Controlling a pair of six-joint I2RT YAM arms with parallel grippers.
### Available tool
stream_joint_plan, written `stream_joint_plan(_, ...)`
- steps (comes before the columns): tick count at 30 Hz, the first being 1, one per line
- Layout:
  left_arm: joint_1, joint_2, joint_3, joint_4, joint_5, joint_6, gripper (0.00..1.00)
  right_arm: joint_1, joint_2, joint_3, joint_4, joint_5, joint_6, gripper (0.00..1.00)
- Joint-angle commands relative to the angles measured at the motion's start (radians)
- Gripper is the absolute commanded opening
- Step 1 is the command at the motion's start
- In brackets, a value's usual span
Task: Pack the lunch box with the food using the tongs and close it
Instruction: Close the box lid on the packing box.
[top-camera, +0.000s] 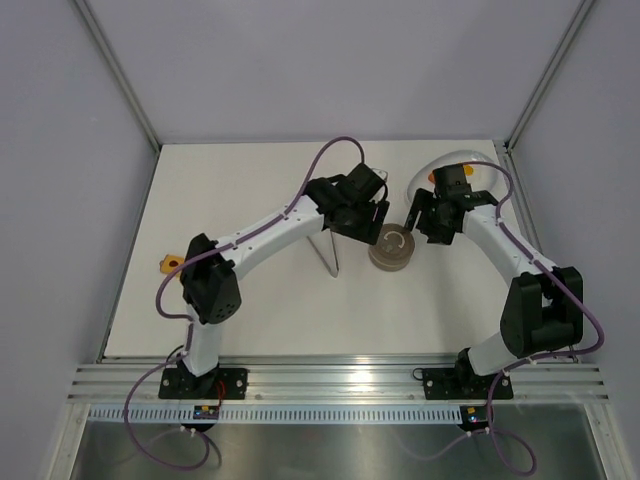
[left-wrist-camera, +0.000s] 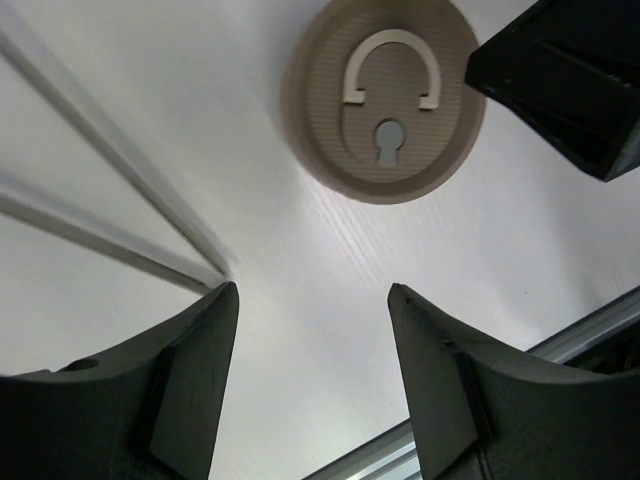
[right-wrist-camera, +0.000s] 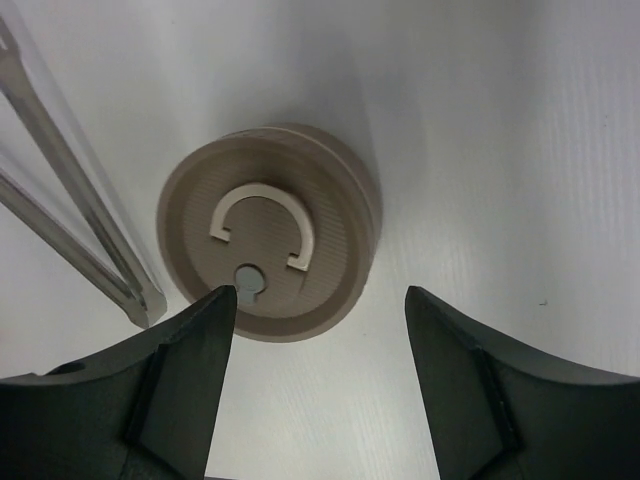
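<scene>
The lunch box (top-camera: 391, 251) sits mid-table with its round brown-grey lid (left-wrist-camera: 385, 100) on top, pale curved mark facing up; the lid (right-wrist-camera: 268, 232) hides whatever is inside, so no food shows in it. The tongs (top-camera: 330, 256) lie flat on the table just left of the box, their slim arms (right-wrist-camera: 70, 210) touched by neither gripper. My left gripper (left-wrist-camera: 312, 290) hovers open and empty at the box's left side (top-camera: 377, 228). My right gripper (right-wrist-camera: 320, 292) hovers open and empty at the box's right side (top-camera: 412, 224). One right finger (left-wrist-camera: 570, 80) shows in the left wrist view.
A white oval plate (top-camera: 470, 160) lies at the back right, partly behind the right wrist, with a small orange bit (top-camera: 432, 178) at its edge. A flat orange-yellow block (top-camera: 168, 263) rests near the table's left edge. Grey walls enclose the table.
</scene>
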Motion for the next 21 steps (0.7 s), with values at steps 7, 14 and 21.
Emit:
stream_joint_plan(7,0.142,-0.25,-0.225,0.121,-0.021,-0.057,0.66,0.157,0.09,0.151,-0.058,0.146,0.017,0.79)
stream_joint_plan(14,0.154,-0.236,-0.268,0.138,0.012,-0.074,0.66,0.225,0.228,0.169,-0.055,0.163,0.025,0.78)
stream_joint_plan(21,0.154,-0.236,-0.308,0.153,0.02,-0.078,0.66,0.275,0.256,0.18,-0.07,0.234,0.021,0.77)
